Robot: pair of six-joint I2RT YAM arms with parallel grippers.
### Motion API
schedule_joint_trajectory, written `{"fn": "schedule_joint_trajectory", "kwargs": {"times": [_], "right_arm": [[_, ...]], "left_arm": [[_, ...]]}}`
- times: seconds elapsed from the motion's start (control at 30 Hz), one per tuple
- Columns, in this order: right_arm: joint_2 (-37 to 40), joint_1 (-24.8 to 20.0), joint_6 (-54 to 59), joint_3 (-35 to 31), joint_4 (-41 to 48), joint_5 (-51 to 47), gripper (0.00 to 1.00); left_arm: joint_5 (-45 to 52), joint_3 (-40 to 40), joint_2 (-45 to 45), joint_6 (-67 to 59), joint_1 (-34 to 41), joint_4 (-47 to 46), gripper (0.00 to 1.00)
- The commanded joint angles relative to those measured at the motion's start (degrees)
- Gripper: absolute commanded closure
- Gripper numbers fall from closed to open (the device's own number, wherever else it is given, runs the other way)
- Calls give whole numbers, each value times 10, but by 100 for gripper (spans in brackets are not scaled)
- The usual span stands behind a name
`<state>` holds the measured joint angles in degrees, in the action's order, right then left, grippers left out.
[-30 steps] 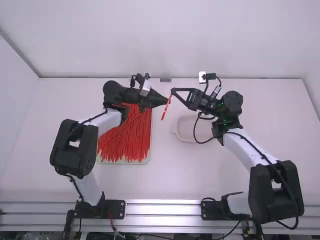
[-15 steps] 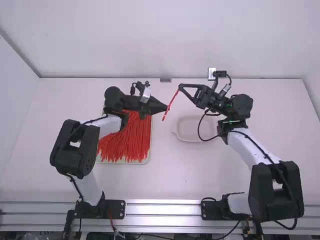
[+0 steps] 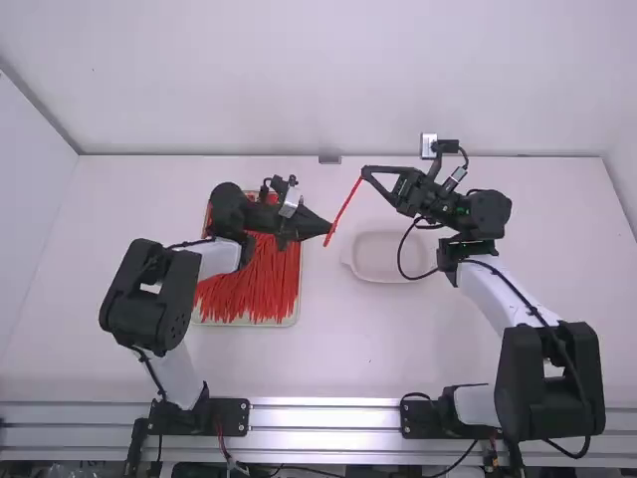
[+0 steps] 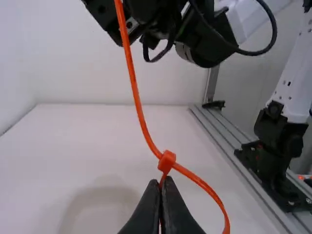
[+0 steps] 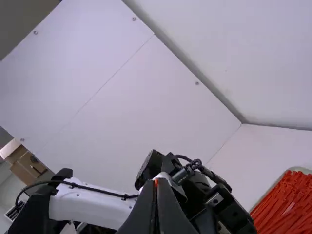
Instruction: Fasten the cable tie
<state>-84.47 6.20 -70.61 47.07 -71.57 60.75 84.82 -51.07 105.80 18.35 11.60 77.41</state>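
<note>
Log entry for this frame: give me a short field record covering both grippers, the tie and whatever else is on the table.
left gripper: shut on the tie, right next to its head
right gripper: shut on the tie's other end
tie: orange, held off the table, stretched between the two grippers
threading: strap passes through the head; loop formed but wide, not pulled tight
pile: spare red ties on a tray, under the left arm
dish: white, on the table near the right arm

Cable tie [image 4: 139, 112] — loop cut off at the lower edge of the left wrist view, upper end hidden inside the right gripper [image 3: 363, 177] — and pile of ties [image 3: 249, 284] partly covered by the left arm [image 3: 221, 249].
</note>
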Motion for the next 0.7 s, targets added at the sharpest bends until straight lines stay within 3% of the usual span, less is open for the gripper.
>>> {"fn": "schedule_joint_trajectory", "kwargs": {"times": [0.0,0.67], "right_arm": [[16,-14,-10,33,-17,-50,100],[16,-37,-40,74,-16,-17,100]], "left_arm": [[43,25,3,-4,-3,-4,99],[41,54,3,-19,-3,-5,98]]}}
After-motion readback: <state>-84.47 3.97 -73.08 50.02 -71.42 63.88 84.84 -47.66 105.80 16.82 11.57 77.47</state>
